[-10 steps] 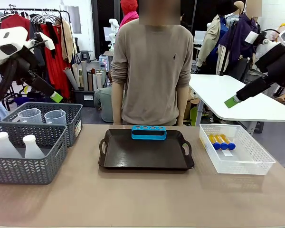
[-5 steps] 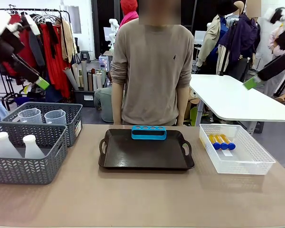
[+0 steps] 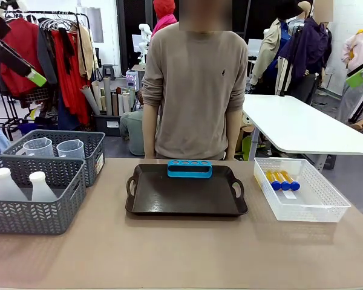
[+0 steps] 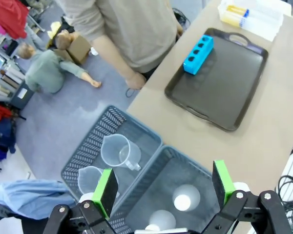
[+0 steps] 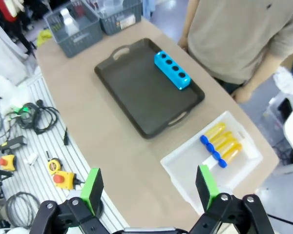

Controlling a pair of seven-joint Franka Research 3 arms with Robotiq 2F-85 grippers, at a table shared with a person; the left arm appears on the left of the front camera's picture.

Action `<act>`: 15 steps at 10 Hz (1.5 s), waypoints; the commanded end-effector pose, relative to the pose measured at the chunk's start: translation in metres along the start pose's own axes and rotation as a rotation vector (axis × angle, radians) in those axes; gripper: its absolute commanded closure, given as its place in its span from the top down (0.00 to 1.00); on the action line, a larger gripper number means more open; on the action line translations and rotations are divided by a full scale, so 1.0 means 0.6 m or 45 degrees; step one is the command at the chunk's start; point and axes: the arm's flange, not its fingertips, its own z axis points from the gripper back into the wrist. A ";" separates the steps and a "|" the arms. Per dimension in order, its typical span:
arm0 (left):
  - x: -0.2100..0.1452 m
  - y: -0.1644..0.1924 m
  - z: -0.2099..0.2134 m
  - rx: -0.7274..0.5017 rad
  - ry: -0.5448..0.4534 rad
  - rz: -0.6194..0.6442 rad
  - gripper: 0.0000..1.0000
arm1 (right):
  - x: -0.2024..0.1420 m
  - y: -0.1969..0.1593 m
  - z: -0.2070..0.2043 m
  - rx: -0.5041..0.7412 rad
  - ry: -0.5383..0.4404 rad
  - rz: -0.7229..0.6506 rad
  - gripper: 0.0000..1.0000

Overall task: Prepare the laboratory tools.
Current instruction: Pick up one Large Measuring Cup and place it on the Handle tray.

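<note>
Left hand point(image 4: 164, 186), right hand point(image 5: 149, 187) agape — tubes point(image 5: 219, 144) untouched.

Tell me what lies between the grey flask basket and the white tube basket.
The black tray, with the blue rack standing at its far edge; the front view shows this plainly.

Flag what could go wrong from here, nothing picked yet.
1. The four tubes lie packed side by side in the white basket; the open right hand may drag a neighbour along.
2. The two beakers stand close together in the rear grey basket; the open left hand could clip its wall.
3. The blue rack sits at the tray's far edge, near the person; loading it means reaching close to them.
</note>
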 end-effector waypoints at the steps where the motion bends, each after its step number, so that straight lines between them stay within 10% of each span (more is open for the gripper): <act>1: -0.001 0.013 0.013 -0.022 -0.045 0.035 1.00 | -0.006 -0.018 0.011 0.069 -0.067 0.041 1.00; 15: -0.005 0.012 0.026 -0.006 -0.059 0.083 1.00 | -0.010 -0.031 0.015 0.053 -0.114 0.025 1.00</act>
